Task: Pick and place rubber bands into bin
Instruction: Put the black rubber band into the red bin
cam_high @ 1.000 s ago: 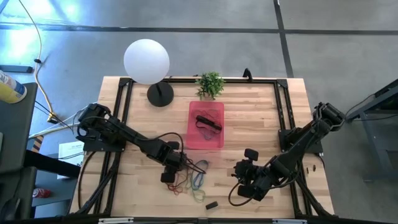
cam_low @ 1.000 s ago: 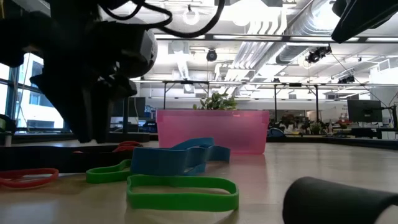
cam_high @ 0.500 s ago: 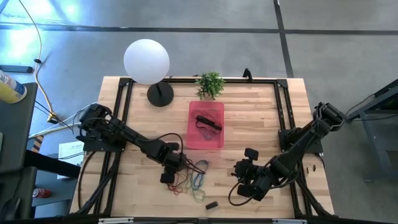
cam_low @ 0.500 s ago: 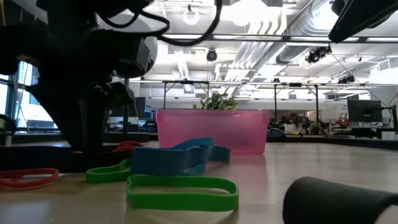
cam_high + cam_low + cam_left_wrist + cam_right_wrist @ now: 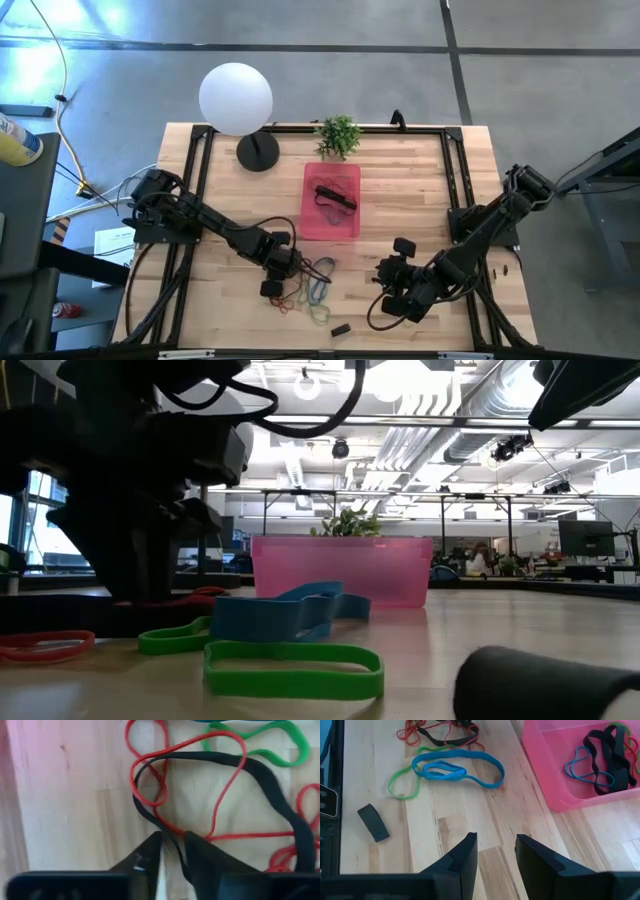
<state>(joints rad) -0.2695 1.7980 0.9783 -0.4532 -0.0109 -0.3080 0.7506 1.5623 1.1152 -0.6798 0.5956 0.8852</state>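
Nearest the table's front edge in the high view: a small black block (image 5: 340,329), alone on the wood. Just behind it, a loose pile of rubber bands (image 5: 308,290) – green, blue, red, orange, black – lying flat on the table, betw. the two arms and in front of the bin.

Left gripper (image 5: 281,273) is down at the left edge of that pile, tips at table level. Wrist view shows its fingers (image 5: 145,857) only a narrow gap apart, straddling a black band (image 5: 260,775) where it crosses a thin red band (image 5: 220,800); can't tell if the strand is actually pinched or just sits in the gap. A green band (image 5: 260,742) lies farther off in that same view.

Low view: a green loop (image 5: 293,668) closest, a wide blue band (image 5: 285,615) behind it, red loop (image 5: 45,645) off to the side, the left arm's dark bulk over the pile.

Right gripper (image 5: 398,285) waits to the right of the pile, near the front, w/ its fingers (image 5: 462,857) spread and nothing betw. them (its wrist view looks over the blue and green bands toward the bin).

Farther back, mid-table: the pink bin (image 5: 311,225), already holding a few bands – black ones plus a thin blue one (image 5: 582,767). Behind the bin, a small potted plant (image 5: 338,134), and left of that a white globe lamp (image 5: 236,98) on a dark round base.
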